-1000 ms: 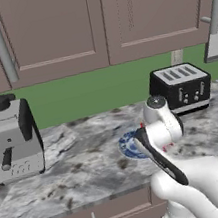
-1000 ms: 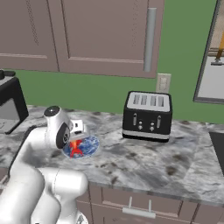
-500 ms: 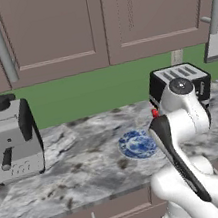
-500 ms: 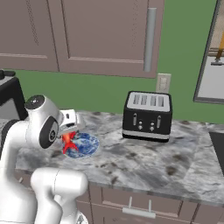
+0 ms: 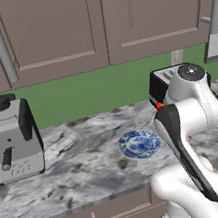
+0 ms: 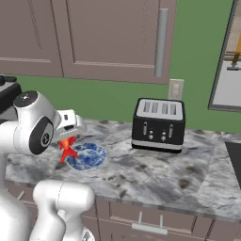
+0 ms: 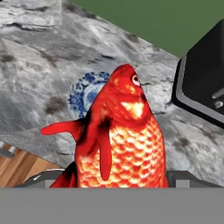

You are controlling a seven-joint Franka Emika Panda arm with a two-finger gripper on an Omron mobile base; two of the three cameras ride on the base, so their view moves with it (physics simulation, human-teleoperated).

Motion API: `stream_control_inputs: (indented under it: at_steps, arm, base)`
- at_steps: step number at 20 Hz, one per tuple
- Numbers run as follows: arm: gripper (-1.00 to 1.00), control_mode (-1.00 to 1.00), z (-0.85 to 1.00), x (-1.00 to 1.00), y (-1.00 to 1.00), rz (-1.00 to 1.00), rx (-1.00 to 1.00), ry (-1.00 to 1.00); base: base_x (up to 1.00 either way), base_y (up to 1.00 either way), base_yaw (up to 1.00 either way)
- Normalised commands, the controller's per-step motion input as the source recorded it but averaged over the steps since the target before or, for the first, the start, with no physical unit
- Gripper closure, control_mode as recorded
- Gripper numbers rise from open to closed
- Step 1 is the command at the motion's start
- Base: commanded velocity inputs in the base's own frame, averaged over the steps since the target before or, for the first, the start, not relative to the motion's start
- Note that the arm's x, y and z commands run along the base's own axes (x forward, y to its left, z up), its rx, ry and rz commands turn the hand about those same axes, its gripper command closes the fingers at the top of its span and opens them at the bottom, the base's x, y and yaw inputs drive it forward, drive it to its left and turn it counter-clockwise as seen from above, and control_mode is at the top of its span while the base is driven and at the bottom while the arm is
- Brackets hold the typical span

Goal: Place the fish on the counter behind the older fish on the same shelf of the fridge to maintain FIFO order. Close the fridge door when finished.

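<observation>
A: What has changed in the last second?

B: The fish [image 7: 120, 140] has come up off the plate [image 6: 87, 156]; a second ago it lay low over the blue dish, and now it hangs clear above it, carried by the gripper [image 6: 70, 136]; the arm has swung up and toward the toaster [image 6: 158, 124] side in the left base view.

A: So the claw has it?

B: It looks so; the hand view has the fish rising from between the finger tips, head away from the camera, and in the right base view its red body dangles just under the hand; the jaws stand wide, closed on the fish's body rather than empty.

A: What does that mean for the task?

B: The pick-up seems done; the carry is under way; the fridge is not in these views, so the base probably has to turn or drive before the fish can go behind the older one; the door comes last.

A: And the containers?

B: The plate sits on the counter [image 5: 80, 162] between the coffee machine [image 5: 12, 138] and the toaster; it now holds nothing; the toaster's slots look empty, though they are too small to be sure.
</observation>
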Motion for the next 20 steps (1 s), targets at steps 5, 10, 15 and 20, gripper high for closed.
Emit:
stream_control_inputs:
  at_steps: [5, 10, 15, 20]
  arm:
    - [1.0, -1.0, 0.0, -0.06, 0.09, 0.01, -0.03, 0.0]
    - [1.0, -1.0, -0.05, -0.42, 0.02, -0.02, -0.01, -0.01]
    - [1.0, 1.0, 0.0, 0.0, 0.0, 0.0, 0.0, 0.0]
    - [1.0, 1.0, 0.0, 0.0, 0.0, 0.0, 0.0, 0.0]
  base:
    - [0.0, 0.0, 0.0]
    - [0.0, 0.0, 0.0]
    - [-0.65, -0.01, -0.37]
    - [-0.5, 0.0, -0.6]
